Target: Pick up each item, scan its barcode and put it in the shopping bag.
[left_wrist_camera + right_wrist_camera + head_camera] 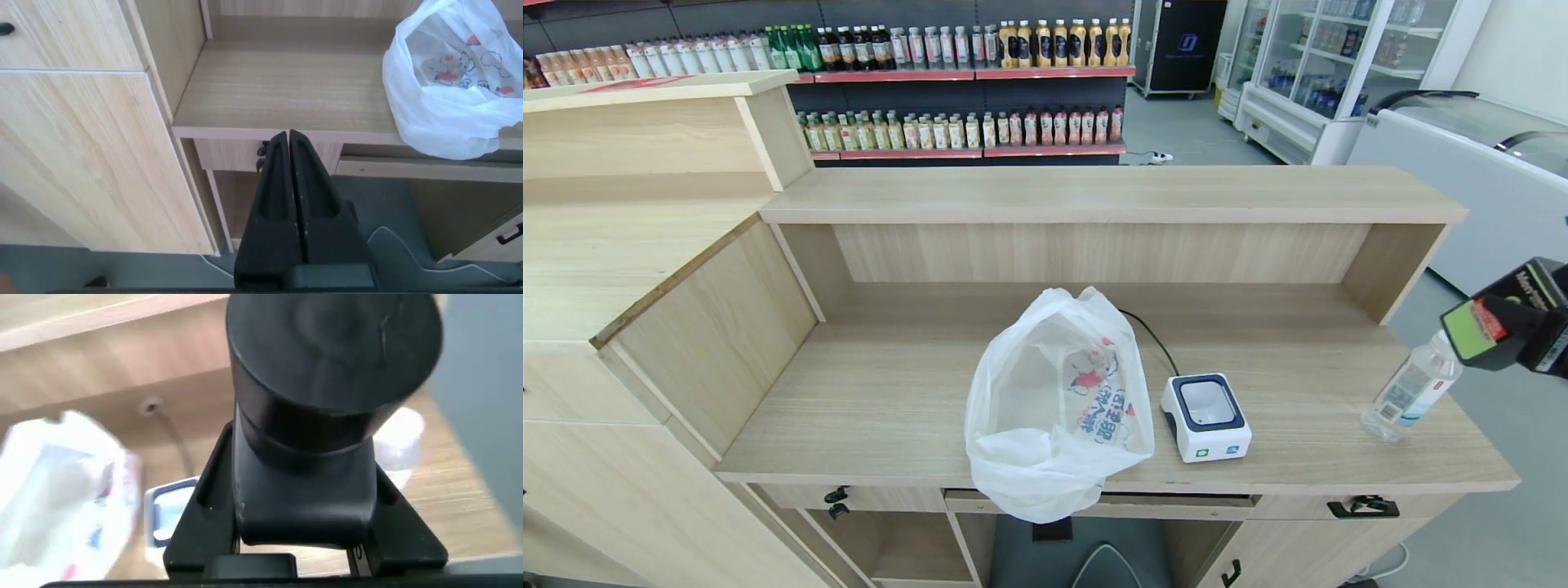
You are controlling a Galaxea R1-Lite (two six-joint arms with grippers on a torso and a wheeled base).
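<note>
While hanging off right end of wooden counter (pixel 890 392) with black bottle (pixel 335 367) clamped between fingers of right gripper (pixel 304 457), risks clipping counter edge or upper ledge (pixel 1094 192) on swing inward. Cause would be a path too low or too wide.

At front middle of counter, slumped shopping bag (pixel 1054 408), bottom spilling over front edge, mouth half collapsed. Could snag bottle on rim, fold shut, or slide off edge if drop lands off-centre.

Just right of bag, barcode scanner (pixel 1205 416), window facing up. May miss read if code faces away or pass goes too high. Cannot tell where code sits on bottle.

On right end of counter, upright clear water bottle (pixel 1409 396), cap right beside held bottle; cannot tell whether touching. Likeliest upset: sideways sweep toward scanner could tip it or roll it off edge. Stands between held bottle and scanner, so needs lift first.

Gripped square body, could slip if tilted hard for scan.

Low in front of counter's left drawers, left gripper (pixel 288 135), fingers pressed together on nothing, well apart from bag. No hindrance.

Behind scanner, black cable (pixel 1147 335) running to back panel, out of path. Under front edge, black drawer handles (pixel 1364 506), no obstacle.
</note>
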